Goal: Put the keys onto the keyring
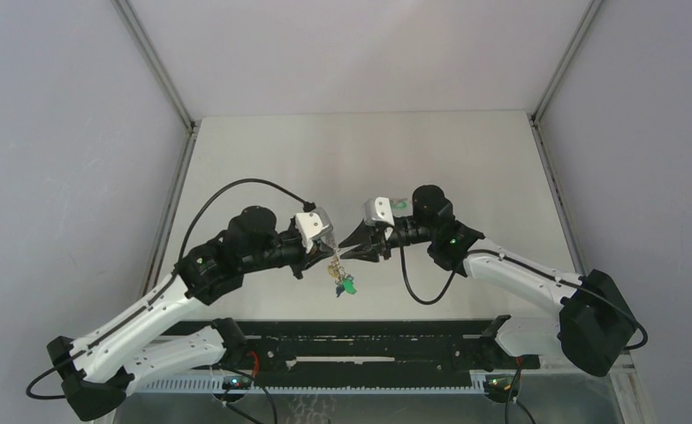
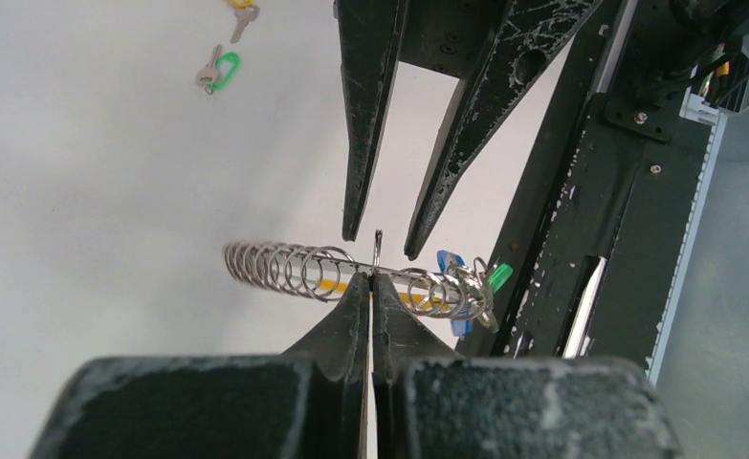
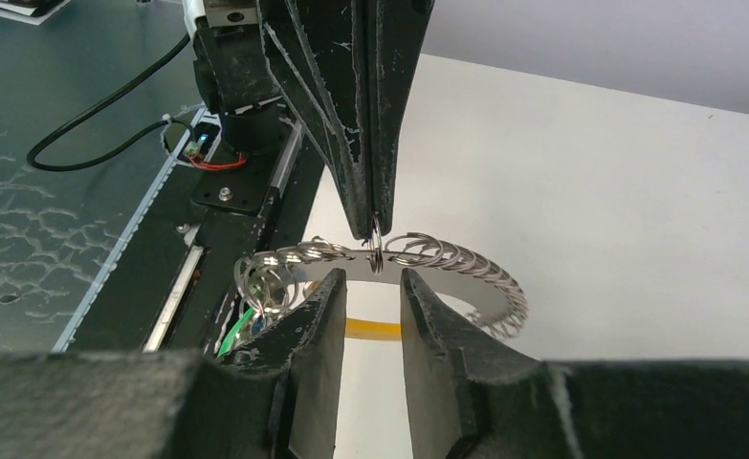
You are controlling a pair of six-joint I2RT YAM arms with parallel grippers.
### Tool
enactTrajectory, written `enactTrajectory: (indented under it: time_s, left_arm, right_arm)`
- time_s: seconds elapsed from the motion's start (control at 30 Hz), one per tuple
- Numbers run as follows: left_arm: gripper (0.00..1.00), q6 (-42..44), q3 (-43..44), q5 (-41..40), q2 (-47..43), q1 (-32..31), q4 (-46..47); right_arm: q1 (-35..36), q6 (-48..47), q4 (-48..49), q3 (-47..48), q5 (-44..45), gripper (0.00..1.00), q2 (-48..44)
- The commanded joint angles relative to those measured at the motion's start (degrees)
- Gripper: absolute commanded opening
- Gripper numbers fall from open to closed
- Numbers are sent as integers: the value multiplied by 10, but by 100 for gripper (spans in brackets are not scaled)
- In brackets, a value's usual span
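At the near edge, the rail is flanked by both arm bases. The left arm is stretched up and inward from the bottom-left corner. It is bent at the elbow, and its wrist is levelled toward the middle of the table. The right arm is mirrored from the bottom-right corner, its forearm turned leftward. The two wrists are thus pointed at each other, tip nearly to tip, above the table.

The left gripper is pressed shut, and a small wire ring of the keyring is pinched between its fingertips. The keyring is held in the air in this way. Its coiled silvery part is laid crosswise between the two grippers, and its yellow band is seen below. The right gripper is held opposite, its fingers parted with a clear gap between them. They are set just beside the pinched ring, one on each side, and no contact can be made out.

The keys are hung in a bunch from the keyring, beneath the grippers. A blue head and a green head can be told in the left wrist view.

Farther out, a green key is seen lying on the table. A yellow key is seen just beyond it, and both lie well apart from the keyring.
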Motion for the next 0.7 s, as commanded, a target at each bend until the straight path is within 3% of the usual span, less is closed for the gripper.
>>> enactTrajectory:
  time_s: [0.0,0.47,0.67]
  left_arm:
    - [0,10,60,16,12,1,-25]
    - [0,23,103,30,56,1,-75]
    - [0,23,107,32,63,1,-75]
  right_arm:
    - [4,-11,10,23,-13,27,2]
    - [7,-2,24,23,-16,25,10]
    - [7,-2,21,23,-21,16,10]
